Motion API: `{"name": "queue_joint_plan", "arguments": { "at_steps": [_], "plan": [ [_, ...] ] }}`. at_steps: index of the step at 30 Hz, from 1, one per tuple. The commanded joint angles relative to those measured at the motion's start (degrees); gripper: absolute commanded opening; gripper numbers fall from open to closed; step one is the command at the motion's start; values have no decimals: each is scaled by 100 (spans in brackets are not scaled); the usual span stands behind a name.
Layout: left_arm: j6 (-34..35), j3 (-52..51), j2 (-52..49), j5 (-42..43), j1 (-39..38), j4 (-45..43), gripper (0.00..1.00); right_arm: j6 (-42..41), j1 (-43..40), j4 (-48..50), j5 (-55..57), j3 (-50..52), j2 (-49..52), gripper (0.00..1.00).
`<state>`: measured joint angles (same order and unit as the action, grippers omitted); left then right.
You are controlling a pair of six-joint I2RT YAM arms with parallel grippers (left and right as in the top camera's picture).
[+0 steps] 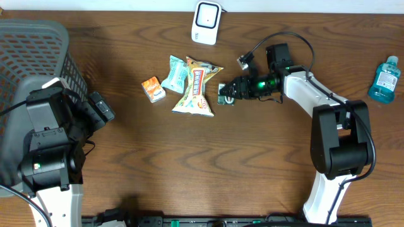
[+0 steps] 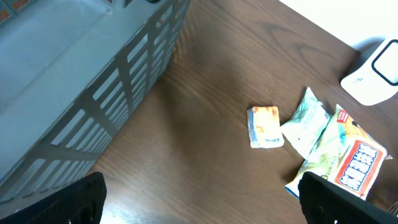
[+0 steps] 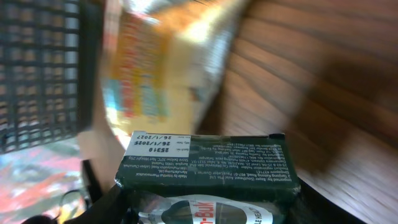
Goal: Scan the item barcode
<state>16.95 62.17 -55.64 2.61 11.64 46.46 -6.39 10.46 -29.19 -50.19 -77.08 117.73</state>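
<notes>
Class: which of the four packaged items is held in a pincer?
The dark green box, gripped by the right pincer; the orange packet, mint packet and snack bag lie free.

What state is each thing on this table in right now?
Dark green cardboard box: gripped by right gripper.
Right gripper: jaws shut on box.
Left gripper: jaws open, empty.
Yellow-and-red foil snack bag: lying flat.
Small orange packet: lying flat.
Pale green packet: lying flat, touching snack bag.
Blue plastic bottle: capped.
Grey plastic basket: nothing visible inside.
White plastic scanner: nothing presented yet.
</notes>
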Motion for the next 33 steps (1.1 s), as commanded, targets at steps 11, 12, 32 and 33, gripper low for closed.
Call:
{"name": "queue_joint_plan", "arguments": {
  "at_steps": [11,12,32,33],
  "plan": [
    [52,31,-9,-70,35,2,98,-20,-479,-1408,2544,-437,13,63],
    [52,31,-9,-70,35,2,98,-20,-470,-1488,2787,-463,13,66],
    [52,31,-9,-70,35,2,98,-280,-76,-2586,3499,-822,13,91],
    [52,31,-9,-70,35,2,98,-306,-4,-2540,3591,-822,13,91]
  ]
}}
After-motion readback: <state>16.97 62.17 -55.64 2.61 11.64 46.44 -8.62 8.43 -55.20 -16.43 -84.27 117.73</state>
